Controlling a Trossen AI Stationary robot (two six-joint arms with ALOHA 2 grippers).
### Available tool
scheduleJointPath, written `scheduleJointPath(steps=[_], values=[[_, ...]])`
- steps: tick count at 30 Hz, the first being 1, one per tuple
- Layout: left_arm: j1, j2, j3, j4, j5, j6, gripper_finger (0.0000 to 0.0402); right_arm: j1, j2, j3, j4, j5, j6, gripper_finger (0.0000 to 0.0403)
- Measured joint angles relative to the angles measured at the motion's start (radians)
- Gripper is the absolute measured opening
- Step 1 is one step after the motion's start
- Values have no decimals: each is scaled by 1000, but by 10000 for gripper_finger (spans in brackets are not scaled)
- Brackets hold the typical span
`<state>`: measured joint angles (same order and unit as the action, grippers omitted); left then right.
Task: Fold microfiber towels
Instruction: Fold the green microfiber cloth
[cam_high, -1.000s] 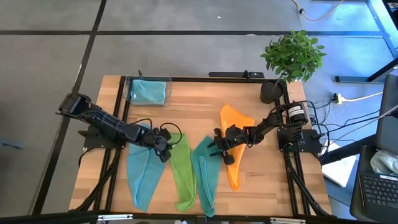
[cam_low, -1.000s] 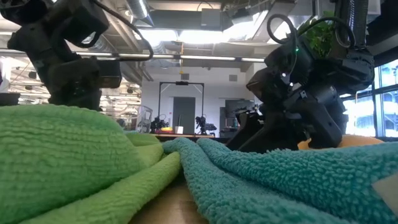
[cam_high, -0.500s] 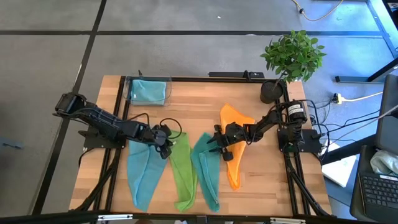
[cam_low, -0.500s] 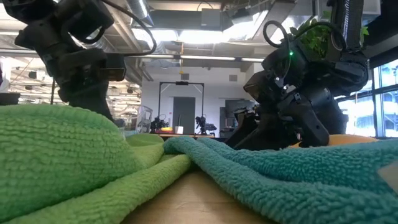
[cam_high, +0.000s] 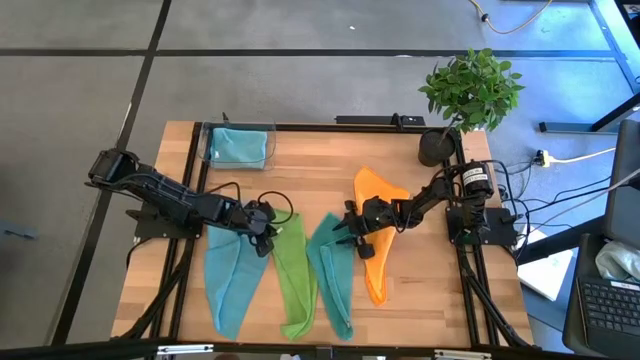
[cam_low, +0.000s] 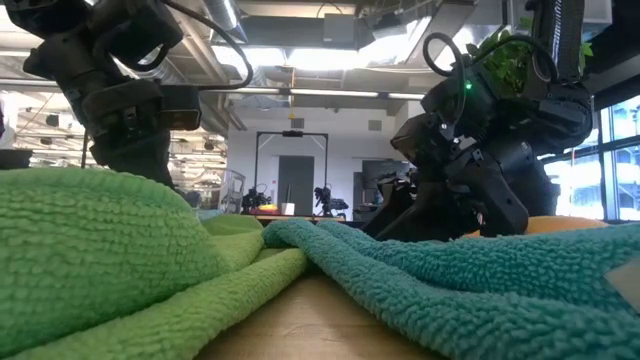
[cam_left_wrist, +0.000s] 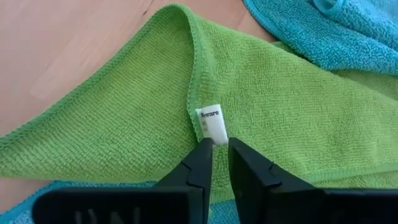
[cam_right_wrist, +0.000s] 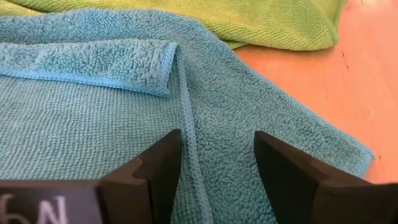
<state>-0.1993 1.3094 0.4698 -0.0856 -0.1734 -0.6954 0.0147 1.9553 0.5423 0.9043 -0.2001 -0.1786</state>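
Lime towel (cam_left_wrist: 261, 118) tag at left fingers (cam_left_wrist: 200, 163)

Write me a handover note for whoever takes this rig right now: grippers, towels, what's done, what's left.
Left gripper: fingers nearly together, a narrow gap showing, at the white label on the fuzzy lime green towel; no clear grip on the cloth.
Right gripper: open, holding nothing, low over the top end of the fuzzy teal towel.
Towels: a limp light blue towel, the lime green, the teal and a soft orange towel lie side by side as long rumpled strips on the wooden table. A second light blue towel sits in the clear bin at the far left corner.
Done: none of the four strips is neatly folded.
Left: fold all four.
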Motion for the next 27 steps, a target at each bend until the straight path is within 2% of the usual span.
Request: scheduleJointPath(steps=[9, 13, 17, 20, 27], values=[[0, 0, 0, 0, 6, 60, 45, 0, 0, 0, -6, 0, 28, 204], [0, 0, 0, -17, 24, -3, 47, 0, 0, 0, -9, 0, 41, 204], [0, 0, 0, -103, 37, -85, 43, 0, 0, 0, -9, 0, 41, 204], [0, -2, -1, -161, 29, -89, 40, 1, 0, 0, -10, -1, 41, 204], [0, -2, -1, -154, 37, -90, 39, 3, 0, 0, -11, -2, 42, 204]])
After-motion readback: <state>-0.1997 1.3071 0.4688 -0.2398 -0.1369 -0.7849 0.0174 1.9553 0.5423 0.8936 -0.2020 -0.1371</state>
